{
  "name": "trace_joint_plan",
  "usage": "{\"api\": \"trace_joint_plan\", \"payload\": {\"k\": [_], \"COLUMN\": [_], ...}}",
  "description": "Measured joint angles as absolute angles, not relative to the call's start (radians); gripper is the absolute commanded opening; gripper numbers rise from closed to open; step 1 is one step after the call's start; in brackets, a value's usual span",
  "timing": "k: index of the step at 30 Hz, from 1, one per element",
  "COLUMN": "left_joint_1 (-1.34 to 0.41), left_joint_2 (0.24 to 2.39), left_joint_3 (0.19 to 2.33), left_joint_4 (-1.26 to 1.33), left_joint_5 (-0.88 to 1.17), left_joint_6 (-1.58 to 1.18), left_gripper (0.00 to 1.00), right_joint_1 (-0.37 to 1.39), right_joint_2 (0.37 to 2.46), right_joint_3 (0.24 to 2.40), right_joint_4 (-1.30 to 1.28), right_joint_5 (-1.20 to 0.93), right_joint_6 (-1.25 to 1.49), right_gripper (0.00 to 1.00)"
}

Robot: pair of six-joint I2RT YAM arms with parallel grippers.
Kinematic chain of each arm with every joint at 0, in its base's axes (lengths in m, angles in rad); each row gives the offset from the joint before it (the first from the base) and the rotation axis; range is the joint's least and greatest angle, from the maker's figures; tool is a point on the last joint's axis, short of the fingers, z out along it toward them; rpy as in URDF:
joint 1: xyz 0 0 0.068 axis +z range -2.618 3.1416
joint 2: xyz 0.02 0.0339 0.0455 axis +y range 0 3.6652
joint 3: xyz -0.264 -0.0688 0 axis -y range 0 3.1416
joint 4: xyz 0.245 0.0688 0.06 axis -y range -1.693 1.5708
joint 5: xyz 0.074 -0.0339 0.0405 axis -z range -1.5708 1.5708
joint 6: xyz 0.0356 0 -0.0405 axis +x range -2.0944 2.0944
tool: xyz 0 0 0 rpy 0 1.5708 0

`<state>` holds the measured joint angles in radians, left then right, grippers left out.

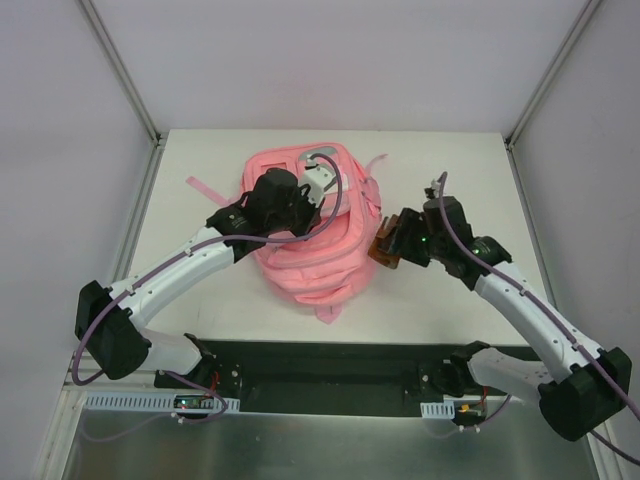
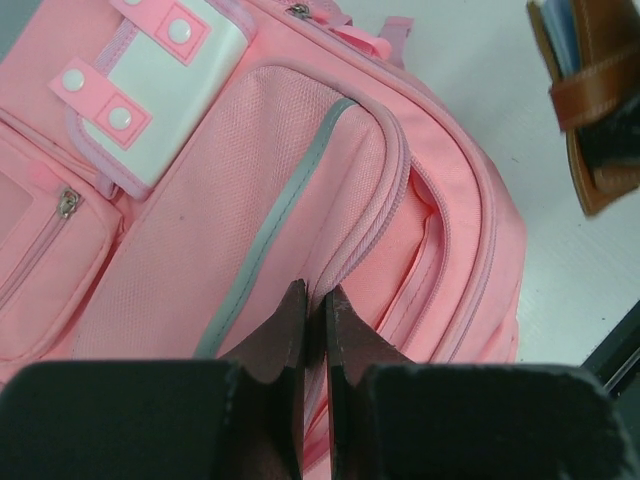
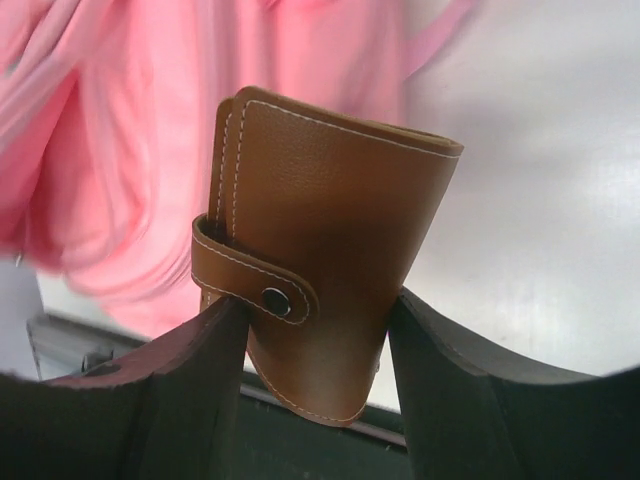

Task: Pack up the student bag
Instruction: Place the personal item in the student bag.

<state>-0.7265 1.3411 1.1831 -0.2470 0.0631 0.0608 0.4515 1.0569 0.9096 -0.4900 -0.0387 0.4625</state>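
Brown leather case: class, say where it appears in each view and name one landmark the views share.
Top external: brown leather case right of centre, in the right tool, beside the student bag.
Left wrist: brown leather case in the top right corner, cut by the edge.
Right wrist: brown leather case at centre, between the tool's fingers.
Shared landmark: the student bag, left of the case in all three.

We read this as a robotics lab cell, not a home. Below the left gripper [image 2: 313, 302] and right gripper [image 3: 312, 318] sat a white table [image 1: 200, 170]. Beyond them stood plain white panels [image 1: 330, 60] in aluminium frame posts [image 1: 122, 70]. Behind them, the arm bases [image 1: 110, 335] were bolted to a black plate [image 1: 330, 365].
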Motion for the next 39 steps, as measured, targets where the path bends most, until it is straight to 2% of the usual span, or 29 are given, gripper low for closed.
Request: {"api": "trace_joint_plan", "payload": {"k": [10,16,30,35,36,37,38,39], "left_joint_1": [-0.725,-0.724,-0.719,-0.718,-0.718,-0.718,-0.718,-0.716], "left_joint_2": [1.34,1.329,1.314,1.306,1.304,1.303,1.301,1.299], "left_joint_3": [1.183,1.183,1.187,1.187,1.187,1.187,1.187,1.187], "left_joint_4": [-0.253,-0.256,-0.29,-0.292,-0.292,-0.292,-0.292,-0.295], "left_joint_5": [0.085,0.093,0.077,0.077,0.076,0.074,0.07,0.069], "left_joint_6": [0.04,0.039,0.013,0.011,0.011,0.01,0.01,0.009], "left_gripper": [0.0,0.0,0.0,0.0,0.0,0.0,0.0,0.0], "right_joint_1": [0.779,0.813,0.887,0.886,0.882,0.879,0.876,0.873], "right_joint_2": [1.175,1.328,1.395,1.428,1.439,1.451,1.46,1.47], "right_joint_3": [1.093,1.174,1.227,1.255,1.269,1.278,1.281,1.28], "right_joint_4": [-0.469,-0.469,-0.511,-0.53,-0.537,-0.537,-0.532,-0.522], "right_joint_5": [-0.033,-0.017,0.05,0.068,0.068,0.068,0.069,0.067], "right_joint_6": [0.45,0.434,0.427,0.411,0.411,0.411,0.408,0.412], "right_gripper": [0.59,0.59,0.6,0.53,0.44,0.42,0.43,0.57]}}
